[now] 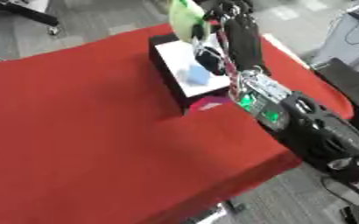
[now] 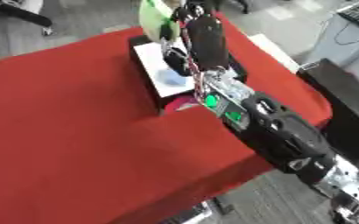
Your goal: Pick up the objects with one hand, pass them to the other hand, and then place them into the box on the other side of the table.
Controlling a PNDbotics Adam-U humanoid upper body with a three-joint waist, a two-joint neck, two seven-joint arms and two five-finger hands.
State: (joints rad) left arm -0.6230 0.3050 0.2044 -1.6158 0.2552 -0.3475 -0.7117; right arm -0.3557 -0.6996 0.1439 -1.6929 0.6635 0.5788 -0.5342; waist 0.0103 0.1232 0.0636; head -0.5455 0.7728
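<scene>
My right arm reaches in from the lower right, over a black box [image 1: 164,70] with a white inside that stands on the red table [image 1: 83,131]. My right hand [image 1: 241,33] hovers above the box's far end, its fingers curled round a light green object [image 1: 184,18]. The green object hangs over the far rim of the box. A pale blue object [image 1: 198,75] lies inside the box on the white floor. Something pink [image 1: 207,104] shows at the box's near end. My left hand appears in neither view.
The red table's edge runs diagonally along the lower right, with grey floor beyond it. A dark flat piece of furniture [image 2: 347,105] stands off the table at the right. An office chair base [image 1: 29,15] is at the upper left.
</scene>
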